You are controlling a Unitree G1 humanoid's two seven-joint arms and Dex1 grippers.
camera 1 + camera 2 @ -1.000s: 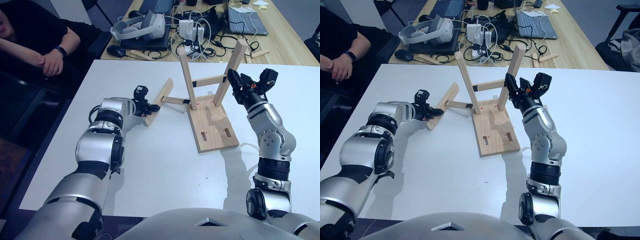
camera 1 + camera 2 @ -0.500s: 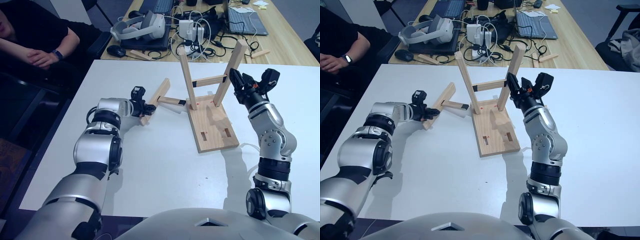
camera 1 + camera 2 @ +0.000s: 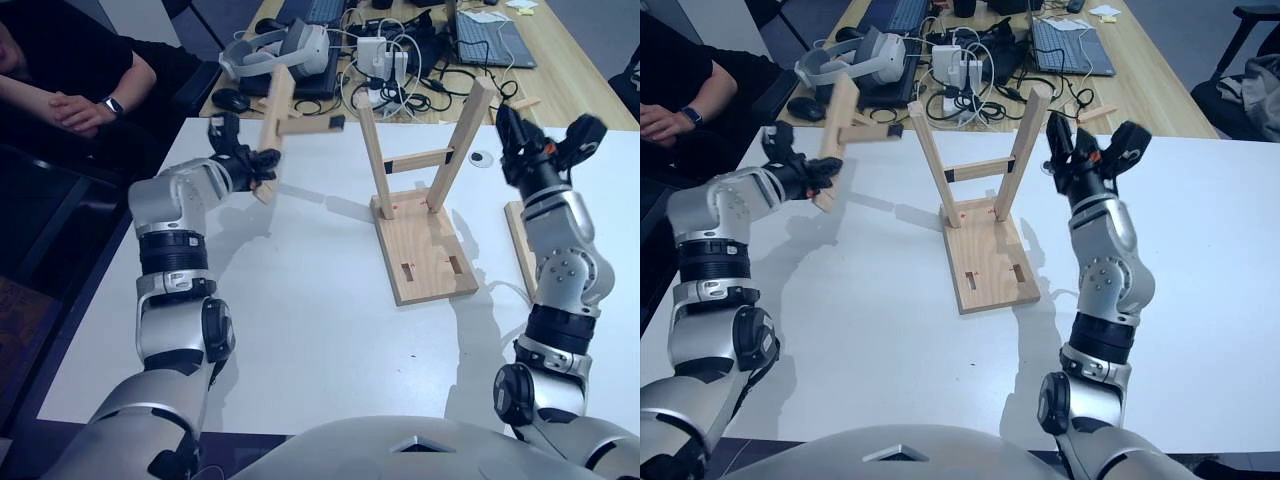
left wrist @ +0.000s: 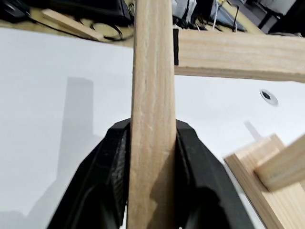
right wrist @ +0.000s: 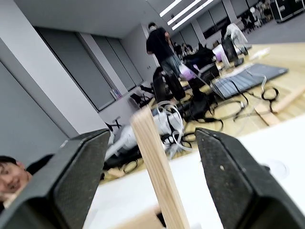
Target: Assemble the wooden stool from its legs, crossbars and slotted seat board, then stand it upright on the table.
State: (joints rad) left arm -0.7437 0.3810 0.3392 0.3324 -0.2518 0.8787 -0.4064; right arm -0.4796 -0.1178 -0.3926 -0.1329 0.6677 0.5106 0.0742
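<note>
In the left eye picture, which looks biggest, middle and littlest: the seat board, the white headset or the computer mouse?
Largest: seat board.
Next: white headset, but it lies farther from the camera, so that is unsure.
Smallest: computer mouse, clearly.

The white table [image 3: 300,330] carries the seat board [image 3: 430,282] flat near its middle, two legs [image 3: 376,155] and a crossbar [image 3: 418,161] standing from it. A wooden piece [image 3: 522,245] lies toward the right edge, and a small round fitting [image 3: 483,157] sits near the far edge.
</note>
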